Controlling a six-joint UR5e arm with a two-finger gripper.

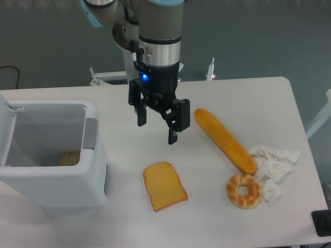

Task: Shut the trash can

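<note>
Hanging above the white table (248, 93), the single gripper (157, 132) has its two fingers spread, pinching nothing. Below it lies one toast slice (164, 186); to its right sit one baguette (224, 140), one bagel (243, 190) and one crumpled tissue (274, 163). One trash can (51, 175) stands at the table's left, lid (6, 132) raised, something tan inside.

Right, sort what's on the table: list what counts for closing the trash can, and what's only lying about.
For the job:
- trash can, open, something tan inside
- its lid, swung up at the left
- gripper, open, above the table right of the can

Lying about:
- bread slice
- baguette
- bagel
- crumpled tissue
</note>
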